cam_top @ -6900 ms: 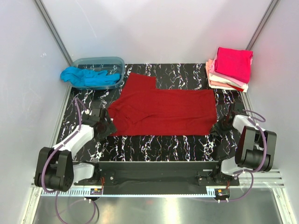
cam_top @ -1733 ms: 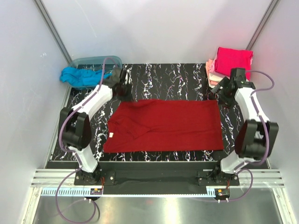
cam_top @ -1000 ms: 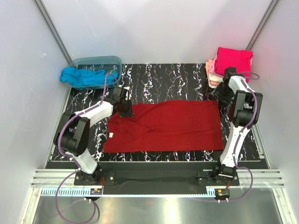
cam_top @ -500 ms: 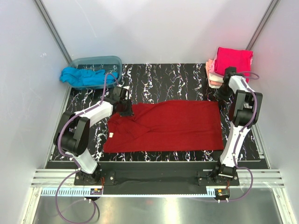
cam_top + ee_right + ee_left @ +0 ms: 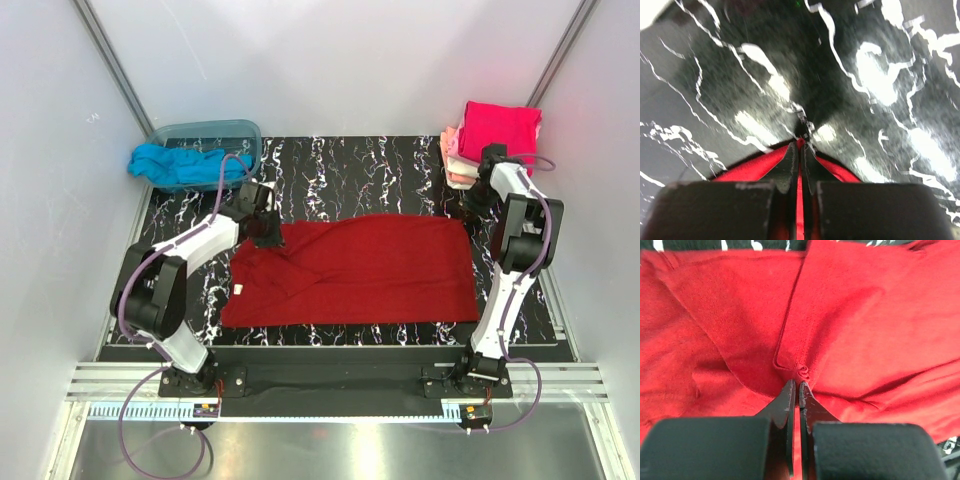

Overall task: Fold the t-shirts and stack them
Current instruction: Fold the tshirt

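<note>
A dark red t-shirt [image 5: 365,268] lies spread flat across the middle of the black marbled table [image 5: 370,170], its white neck tag [image 5: 238,290] at the left. My left gripper [image 5: 268,234] is shut on a pucker of the red cloth [image 5: 802,372] at the shirt's far left corner. At the far right corner my right gripper [image 5: 470,214] is shut on the red fabric's tip [image 5: 800,142]. A turquoise t-shirt [image 5: 180,165] hangs out of the tub. Folded t-shirts [image 5: 495,135], magenta on top, are stacked at the back right.
The translucent blue-grey tub [image 5: 225,132] stands at the back left corner of the table. White walls close in the back and both sides. Bare marbled tabletop shows beyond the red shirt and along its near edge.
My right gripper's jaws have closed on the shirt's far right corner. The left gripper has closed on its corner and has shifted noticeably.
</note>
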{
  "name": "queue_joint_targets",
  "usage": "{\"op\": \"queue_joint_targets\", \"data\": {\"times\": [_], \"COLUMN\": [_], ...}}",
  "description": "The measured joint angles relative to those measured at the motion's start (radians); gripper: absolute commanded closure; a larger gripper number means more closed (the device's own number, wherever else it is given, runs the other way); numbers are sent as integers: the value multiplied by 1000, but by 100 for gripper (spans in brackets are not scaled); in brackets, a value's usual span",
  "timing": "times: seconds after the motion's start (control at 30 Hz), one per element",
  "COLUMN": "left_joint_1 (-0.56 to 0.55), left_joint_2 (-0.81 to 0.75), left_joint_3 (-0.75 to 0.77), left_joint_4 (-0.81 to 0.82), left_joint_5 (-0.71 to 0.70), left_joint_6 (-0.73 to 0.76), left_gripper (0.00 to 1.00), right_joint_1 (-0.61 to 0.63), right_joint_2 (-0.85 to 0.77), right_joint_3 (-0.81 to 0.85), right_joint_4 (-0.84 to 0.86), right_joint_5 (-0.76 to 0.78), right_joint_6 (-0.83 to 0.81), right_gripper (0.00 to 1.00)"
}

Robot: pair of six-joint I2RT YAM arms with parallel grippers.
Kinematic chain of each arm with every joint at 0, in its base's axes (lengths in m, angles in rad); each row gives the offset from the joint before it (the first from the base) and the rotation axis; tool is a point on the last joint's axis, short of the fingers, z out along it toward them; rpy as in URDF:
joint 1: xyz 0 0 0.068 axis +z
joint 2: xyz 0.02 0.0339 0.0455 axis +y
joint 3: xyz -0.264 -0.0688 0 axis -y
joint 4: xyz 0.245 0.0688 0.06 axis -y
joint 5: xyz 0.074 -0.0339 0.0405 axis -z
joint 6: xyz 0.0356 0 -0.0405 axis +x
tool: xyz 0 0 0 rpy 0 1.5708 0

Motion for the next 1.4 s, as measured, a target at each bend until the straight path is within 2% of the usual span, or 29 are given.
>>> {"op": "queue_joint_targets", "data": {"times": [0.73, 0.9, 1.2, 1.4], "left_joint_1": [0, 0, 0, 0], "left_joint_2": [-208, -275, -420, -502], "left_joint_3": [81, 64, -54, -68], "left_joint_4": [-168, -193, -269, -332], "left_joint_5": [-23, -42, -78, -108], "left_joint_6": [-6, 6, 19, 39], "left_gripper": [100, 100, 100, 100], "right_joint_1": [1, 1, 1, 1], "right_joint_2": [-250, -340, -524, -602], "right_joint_3": [-123, -229, -459, -548], "right_joint_4": [-21, -12, 9, 23], "right_joint_5": [4, 19, 48, 56], "right_joint_6": [2, -4, -5, -5], "right_gripper": [100, 100, 100, 100]}}
